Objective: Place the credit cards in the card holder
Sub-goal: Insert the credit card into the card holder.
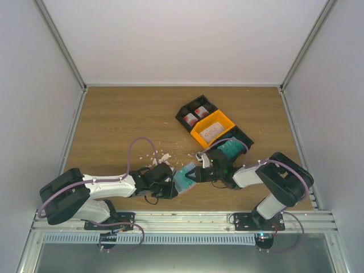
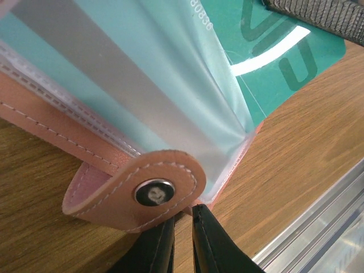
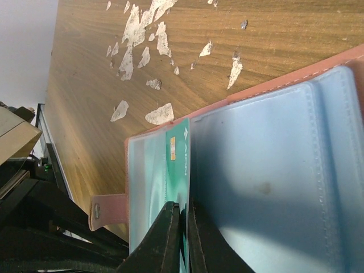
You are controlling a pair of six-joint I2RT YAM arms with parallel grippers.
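The teal-green plastic credit card (image 3: 177, 153) stands partway into a clear sleeve of the open salmon-pink leather-like card holder (image 3: 267, 187). Its outer edge is pinched between the fingers of the right gripper (image 3: 183, 205), which sit close together on it. To finish the insertion well, I judge the card should slide straight along the sleeve's slot, level with the plastic, and be released only once seated. Just above the nearly closed fingers of the left gripper (image 2: 183, 219) lies the holder's snap tab (image 2: 153, 193); whether they pinch the cover is unclear. White crumbs (image 3: 136, 34) lie beyond the right fingers on the wooden table (image 3: 267, 28). Both arms reach low, meeting mid-table ahead of their bases.
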